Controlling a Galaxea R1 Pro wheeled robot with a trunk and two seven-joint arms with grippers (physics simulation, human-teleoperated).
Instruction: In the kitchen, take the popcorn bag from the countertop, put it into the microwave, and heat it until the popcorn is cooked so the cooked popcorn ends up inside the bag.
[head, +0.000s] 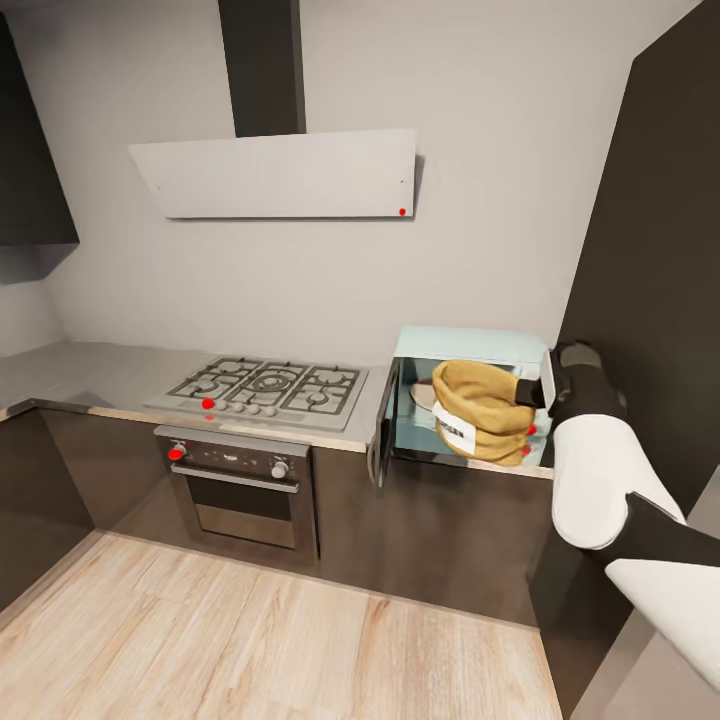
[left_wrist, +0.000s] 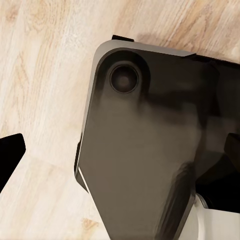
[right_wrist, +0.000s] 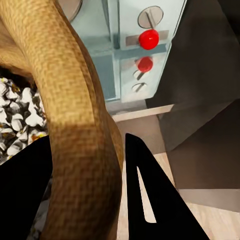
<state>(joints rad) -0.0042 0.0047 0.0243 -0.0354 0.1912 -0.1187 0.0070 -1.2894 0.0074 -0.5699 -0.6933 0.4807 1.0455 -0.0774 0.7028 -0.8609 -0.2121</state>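
While the microwave (head: 470, 345) stands on the bench (head: 90, 375) with its door (head: 385, 425) swung open, the popcorn bag (head: 485, 408) lies tilted in the opening, its label facing out. The right gripper (right_wrist: 107, 180) is clamped on the bag's thick rolled rim, one finger inside over white popped kernels (right_wrist: 17, 117), the other outside. Beside the bag are the microwave's knobs (right_wrist: 149, 17). Whether the left gripper is open or closed I cannot tell; wood floor (left_wrist: 45, 75) lies beneath it.
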